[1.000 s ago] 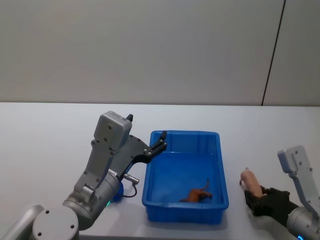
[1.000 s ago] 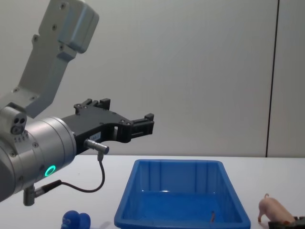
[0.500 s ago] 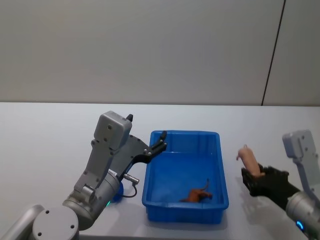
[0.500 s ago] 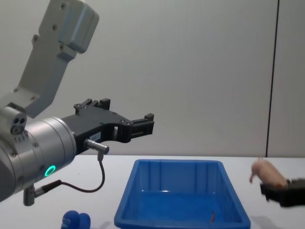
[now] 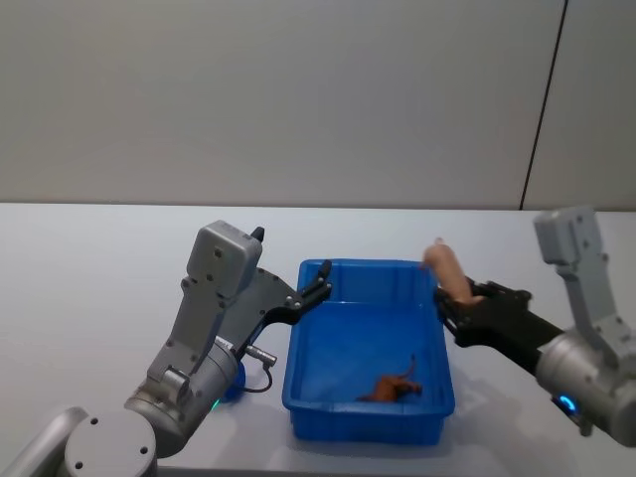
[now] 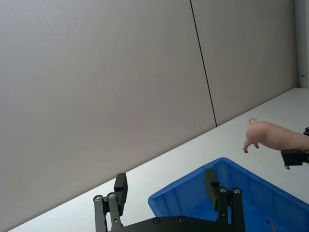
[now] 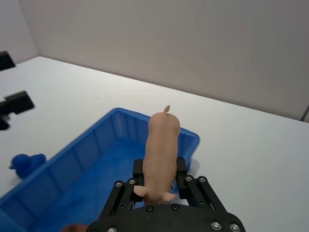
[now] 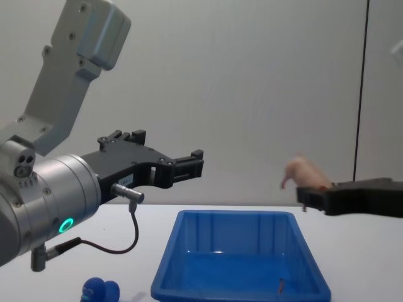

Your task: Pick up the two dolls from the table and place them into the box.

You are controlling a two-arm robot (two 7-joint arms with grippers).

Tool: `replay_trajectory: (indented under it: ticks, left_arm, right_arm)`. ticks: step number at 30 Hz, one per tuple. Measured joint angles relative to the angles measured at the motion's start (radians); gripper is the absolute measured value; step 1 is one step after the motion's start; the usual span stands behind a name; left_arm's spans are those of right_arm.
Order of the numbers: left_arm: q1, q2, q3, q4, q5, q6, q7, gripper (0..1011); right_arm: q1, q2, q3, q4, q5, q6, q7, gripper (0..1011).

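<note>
My right gripper [image 5: 460, 296] is shut on the pale pink pig doll [image 5: 447, 269], holding it in the air over the right rim of the blue box [image 5: 368, 265]. The right wrist view has the pig [image 7: 161, 157] clamped between the jaws, above the box's far right corner. A brown animal doll [image 5: 396, 388] lies on the box floor. On the table left of the box, beside my left arm, sits a blue figure [image 8: 101, 290]. My left gripper [image 5: 320, 278] hangs open and empty over the box's left rim.
The grey table [image 5: 89, 258] stretches left and right of the box, with bare surface on the right [image 5: 556, 248]. A cable [image 8: 129, 239] loops under my left wrist. A plain wall stands behind the table.
My right gripper has lifted the pig off the table at the right and carried it up and leftward to the box's right rim. The left arm has not moved.
</note>
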Motion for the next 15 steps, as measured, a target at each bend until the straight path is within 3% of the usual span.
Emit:
replay_trajectory:
  ticks: [10, 15]
  left_arm:
    - [0.0, 0.0, 0.0, 0.0, 0.0, 0.0, 0.0, 1002]
    - [0.0, 0.0, 0.0, 0.0, 0.0, 0.0, 0.0, 1001]
  right_arm:
    - [0.052, -0.047, -0.037, 0.042, -0.027, 0.073, 0.046, 366]
    - [0.066, -0.066, -0.055, 0.067, -0.051, 0.09, 0.054, 458]
